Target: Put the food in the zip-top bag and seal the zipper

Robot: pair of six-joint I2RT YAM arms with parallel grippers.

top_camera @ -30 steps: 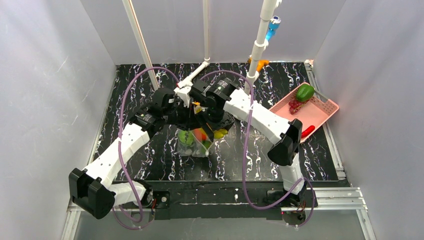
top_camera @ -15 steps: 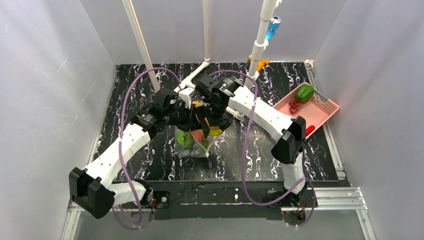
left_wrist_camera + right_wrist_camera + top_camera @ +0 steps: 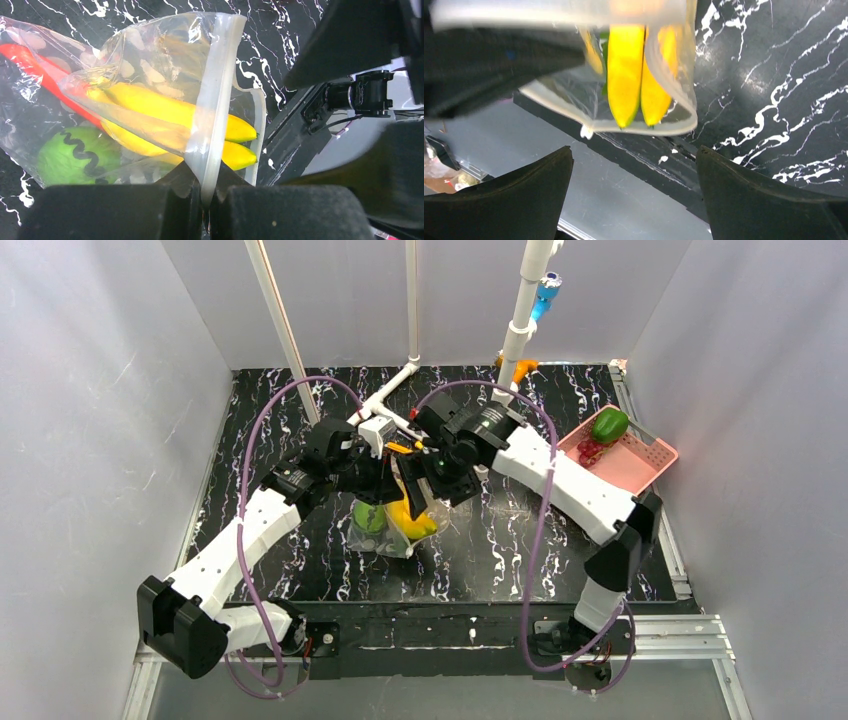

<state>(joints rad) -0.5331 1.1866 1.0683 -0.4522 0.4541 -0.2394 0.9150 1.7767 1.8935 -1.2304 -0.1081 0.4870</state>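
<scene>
Pinching the zipper (image 3: pixel 216 100) strip at its lower end, the left hand (image 3: pixel 208 200) is clenched on the mouth edge of the zip-top bag (image 3: pixel 150 55).

- Bag position: near the middle of the desk (image 3: pixel 500 550) in the top view, just at 6 o'clock of the two hands, which meet above it.
- Bag mouth: gaping, not sealed. In the left wrist view it faces 3 o'clock.
- Contents: two yellow bananas (image 3: pixel 150 107) lie side by side, their tips poking out past the zipper line. In the right wrist view those tips point to 6 o'clock.
- Deeper in the bag: a green round fruit (image 3: pixel 70 157) at 8 o'clock of the bananas, and a red pepper (image 3: pixel 30 57) at 10 o'clock, both behind the dotted film.
- Right hand (image 3: pixel 634 190): released, with its fingers spread wide and nothing between them. It is near the banana tips but clear of them.
- Pink basket (image 3: pixel 640 465): at 2 o'clock on the desk, well apart from the bag. It holds a green vegetable (image 3: pixel 609 424) and dark red grapes (image 3: pixel 590 450), touching each other at its far corner.
</scene>
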